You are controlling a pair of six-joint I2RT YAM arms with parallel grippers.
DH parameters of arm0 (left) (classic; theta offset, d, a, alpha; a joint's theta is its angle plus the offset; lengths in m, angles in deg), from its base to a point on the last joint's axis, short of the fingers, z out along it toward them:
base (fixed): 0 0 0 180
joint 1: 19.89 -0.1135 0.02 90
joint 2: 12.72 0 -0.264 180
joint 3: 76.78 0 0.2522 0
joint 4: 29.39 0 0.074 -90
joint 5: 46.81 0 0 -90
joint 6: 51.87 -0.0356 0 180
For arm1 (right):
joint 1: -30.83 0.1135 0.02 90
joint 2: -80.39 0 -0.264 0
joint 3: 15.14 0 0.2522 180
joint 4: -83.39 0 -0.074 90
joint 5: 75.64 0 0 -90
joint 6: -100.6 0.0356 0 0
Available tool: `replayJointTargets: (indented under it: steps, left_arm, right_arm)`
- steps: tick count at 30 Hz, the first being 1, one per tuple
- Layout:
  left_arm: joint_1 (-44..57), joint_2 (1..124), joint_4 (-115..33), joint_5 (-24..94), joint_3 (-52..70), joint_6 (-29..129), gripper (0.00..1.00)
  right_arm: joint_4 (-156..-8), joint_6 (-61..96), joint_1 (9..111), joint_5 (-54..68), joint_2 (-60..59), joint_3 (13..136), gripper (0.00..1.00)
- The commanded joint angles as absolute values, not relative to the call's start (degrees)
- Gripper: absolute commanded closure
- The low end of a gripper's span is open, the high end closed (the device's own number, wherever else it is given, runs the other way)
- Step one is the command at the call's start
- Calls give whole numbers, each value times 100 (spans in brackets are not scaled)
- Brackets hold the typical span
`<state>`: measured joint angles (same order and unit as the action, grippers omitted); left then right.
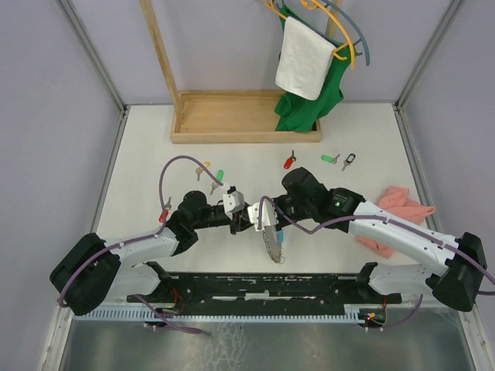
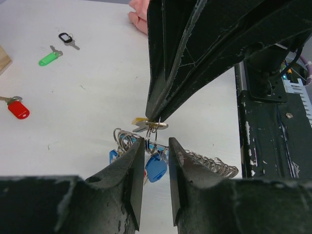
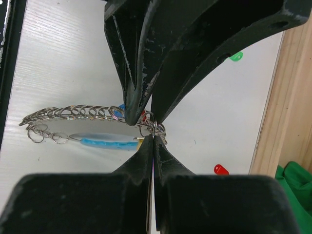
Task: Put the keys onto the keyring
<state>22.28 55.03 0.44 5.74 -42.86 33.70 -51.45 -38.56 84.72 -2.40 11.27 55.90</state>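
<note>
The keyring (image 1: 272, 246) hangs between both grippers above the table's middle, its grey coil (image 3: 73, 113) and light-blue tube (image 3: 107, 143) clear in the right wrist view. My right gripper (image 3: 153, 136) is shut on the small ring of a yellow-tagged key (image 2: 145, 123). Facing it, my left gripper (image 2: 156, 146) is open, its fingers either side of the rings and blue tags (image 2: 156, 169) without pinching them. Loose keys lie on the table: red (image 1: 289, 161), green (image 1: 330, 159), black (image 1: 349, 161), another green (image 1: 219, 175), yellow (image 1: 203, 168) and red (image 1: 163, 214).
A wooden rack base (image 1: 232, 127) stands at the back, with a white towel (image 1: 304, 58) and green cloth (image 1: 309, 104) hanging over it. A pink cloth (image 1: 402, 205) lies at the right. A black rail (image 1: 271, 286) runs along the near edge.
</note>
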Motion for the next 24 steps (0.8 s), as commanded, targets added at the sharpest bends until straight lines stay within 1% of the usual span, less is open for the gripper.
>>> replayJointTargets:
  steps: [1,4,6,7,11,17,24]
  left_arm:
    - [2205,5641,-15,335,-3939,3114,68]
    - [2212,5712,-45,295,-3879,3129,71]
    - [2210,5741,-94,278,-3841,3121,75]
    - [2210,5750,-140,276,-3821,3111,78]
    - [2212,5700,-298,250,-3799,3085,96]
    - [2219,5529,-378,154,-3831,3072,97]
    - [2271,5405,-365,55,-3828,3077,97]
  right_arm:
    - [-5233,-3932,8501,-407,1136,5999,99]
    - [-5155,-3941,8505,-427,1119,6041,99]
    - [-5095,-3947,8509,-421,1109,6062,99]
    - [-5061,-3949,8511,-413,1113,6073,99]
    - [-4836,-3986,8523,-233,1068,6119,99]
    - [-4374,-4062,8519,282,899,6232,99]
    - [-4317,-4081,8520,484,699,6260,99]
